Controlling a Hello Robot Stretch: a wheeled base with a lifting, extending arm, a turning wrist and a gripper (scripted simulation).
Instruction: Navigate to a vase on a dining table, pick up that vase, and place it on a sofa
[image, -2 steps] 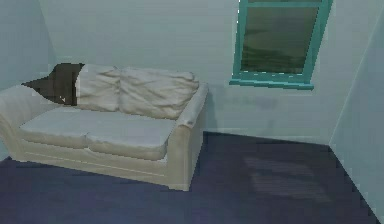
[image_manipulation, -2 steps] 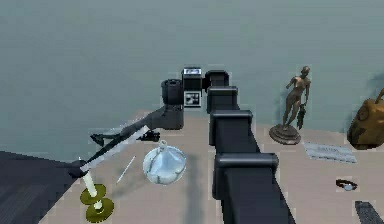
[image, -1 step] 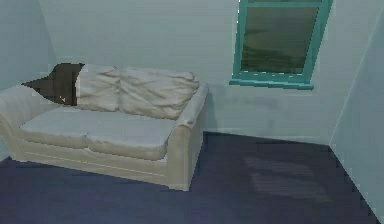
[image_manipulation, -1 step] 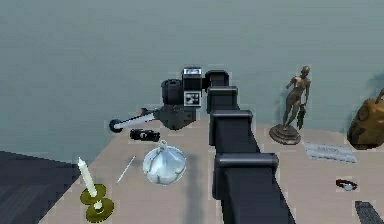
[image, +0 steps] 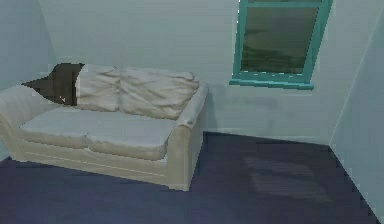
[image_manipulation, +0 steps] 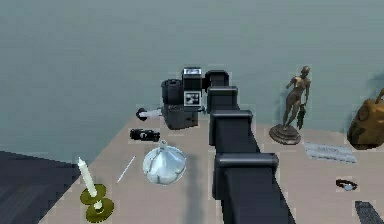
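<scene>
**Supervisor:** Stage of work?

**Inspector:** Judged to be the pick-up. The arm (image_manipulation: 235, 150) lies out across the table (image_manipulation: 300, 180), with the gripper (image_manipulation: 152, 112) at its far end, toward the table's far edge.

**Supervisor:** Condition of the gripper?

**Inspector:** I cannot tell whether the fingers are apart or together. A small dark object (image_manipulation: 146, 133) lies on the tabletop close by it, so I cannot tell whether anything is held either.

**Supervisor:** Location of the vase?

**Inspector:** A pale, rounded glass vessel with a narrow neck, taken to be the vase (image_manipulation: 163, 165), stands on the table. It is left of the arm in the arm side view and nearer the robot than the gripper. It rests on the surface, so it is not lifted. A candle (image_manipulation: 88, 180) in a holder stands near it, and a statue (image_manipulation: 293, 105) stands well apart on the arm's other side.

**Supervisor:** Destination?

**Inspector:** The sofa (image: 100, 135), white, stands against the wall in the forward view.

**Supervisor:** Requirement for the next move?

**Inspector:** In my judgement, the gripper must be drawn back, brought level with the vessel's body and approached squarely. The risk is knocking the candle or the thin stick (image_manipulation: 125, 170) beside the vessel.
</scene>
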